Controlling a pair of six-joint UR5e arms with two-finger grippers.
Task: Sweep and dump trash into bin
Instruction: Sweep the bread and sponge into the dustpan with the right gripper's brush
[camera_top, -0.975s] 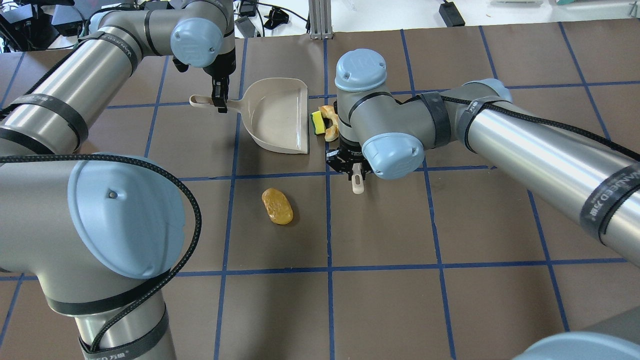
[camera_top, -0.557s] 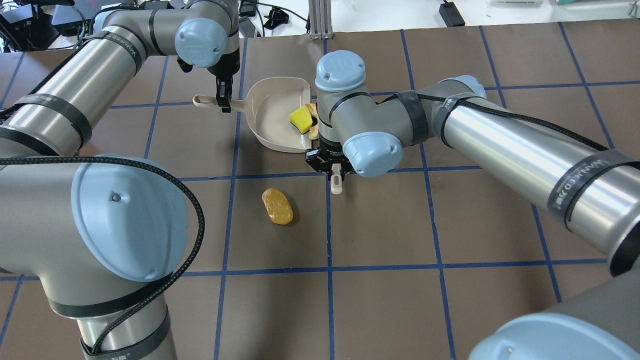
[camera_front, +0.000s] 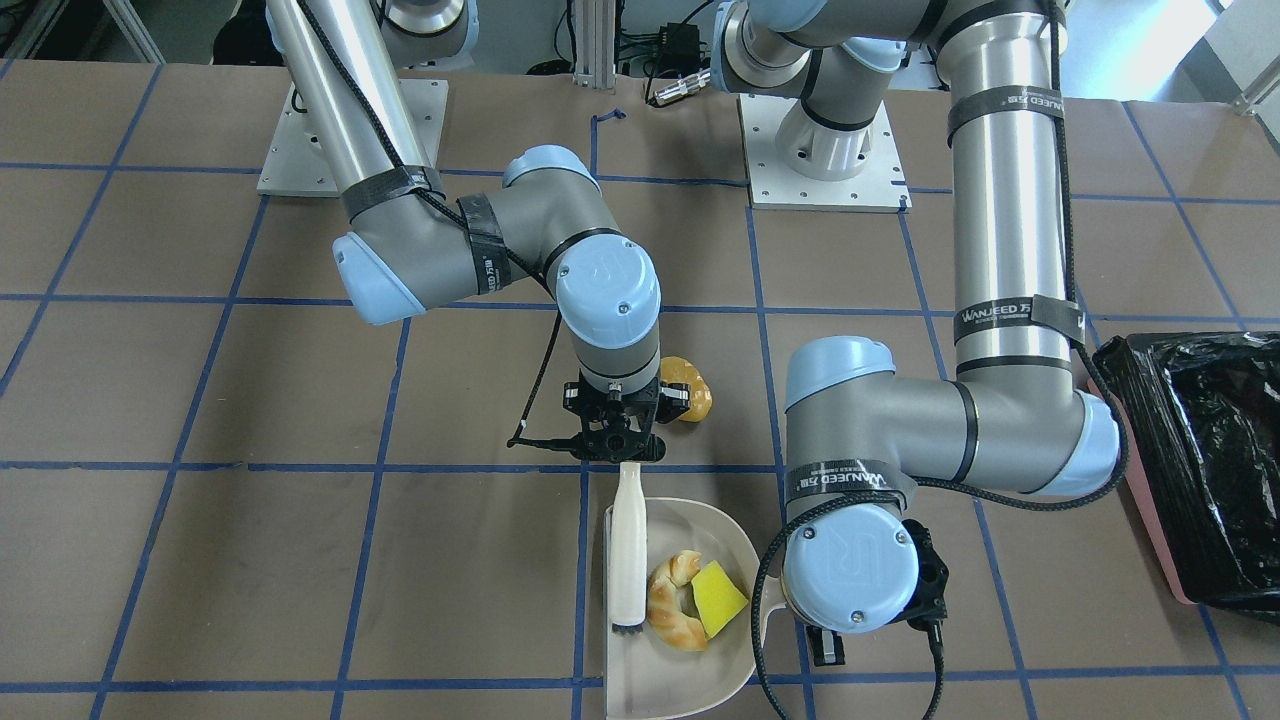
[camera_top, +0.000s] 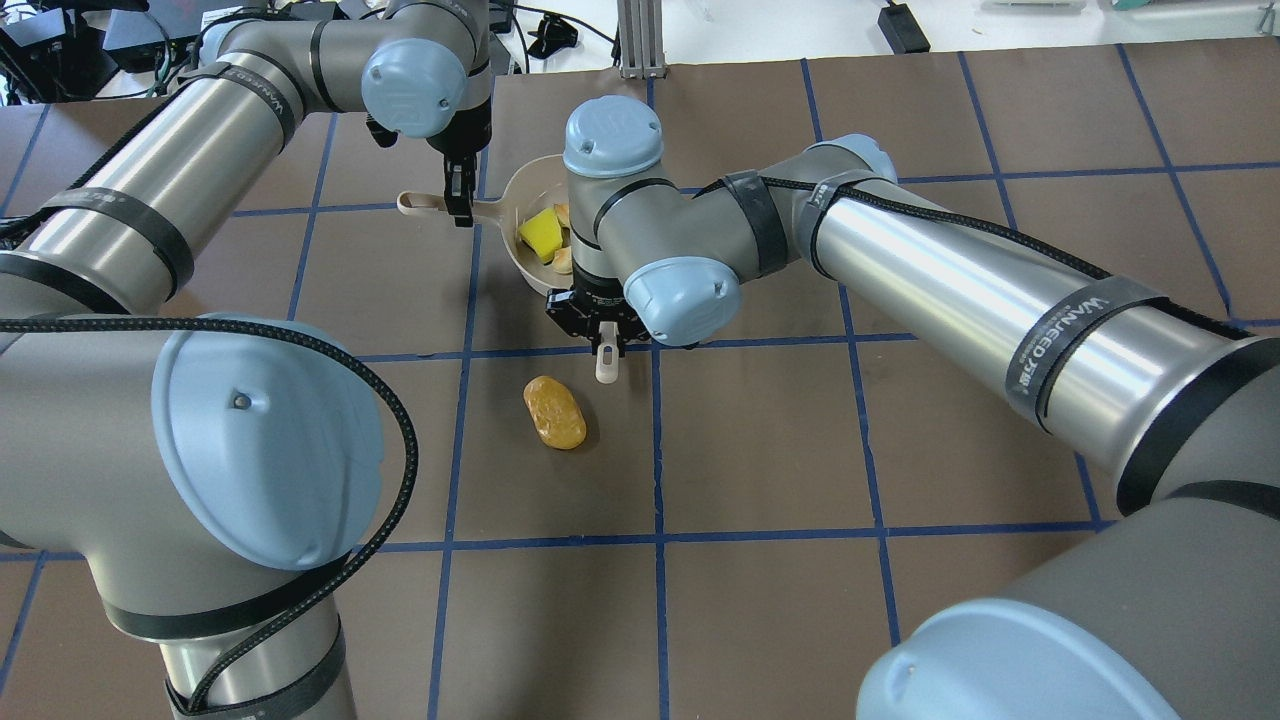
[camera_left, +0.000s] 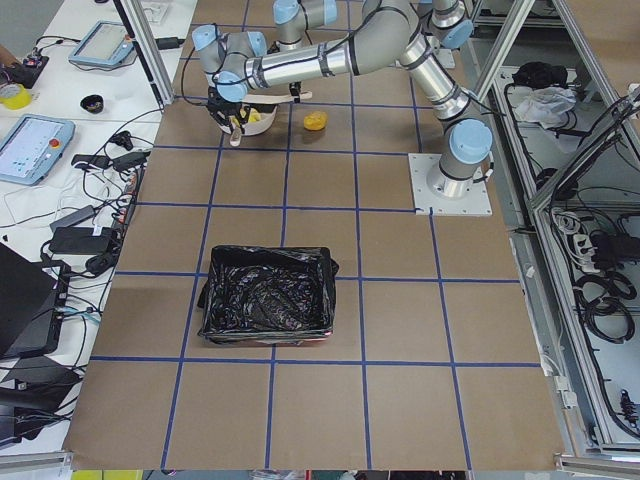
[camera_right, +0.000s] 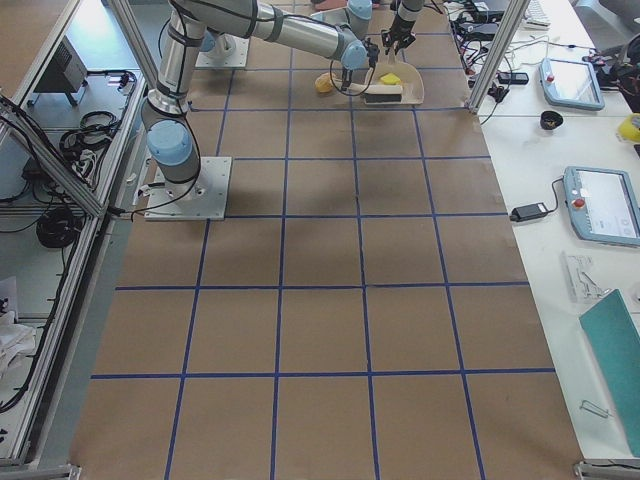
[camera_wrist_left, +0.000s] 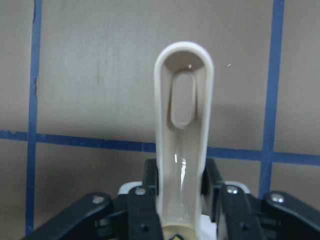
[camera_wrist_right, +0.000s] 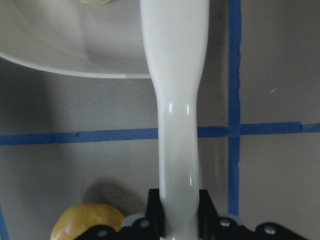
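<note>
Change: within the last second the brush (camera_front: 629, 540) has driven the sponge (camera_front: 720, 597) and croissant (camera_front: 675, 605) off the table (camera_front: 200, 560) and deep into the pan (camera_front: 660, 680).
Meaning: two of three pieces are collected. The roll (camera_top: 554, 411) lies alone, near the brush handle's end, and is likely next.
Tools: right gripper (camera_top: 603, 335) clamped on the smooth white brush handle; left gripper (camera_top: 460, 200) pinching the pan's glossy beige loop handle.
Bin (camera_left: 265, 300): pink, crinkled black liner, well apart.
Textures: sponge a flat yellow block; croissant tan, ridged, curved; roll golden, lumpy.

Croissant (camera_front: 672, 601) and sponge (camera_front: 721, 597) in dustpan (camera_front: 668, 682), brush (camera_front: 629, 550) touching croissant; roll (camera_front: 689, 391) on desk (camera_front: 200, 400) robot-side of dustpan; bin (camera_front: 1150, 470) well apart, robot's left.
</note>
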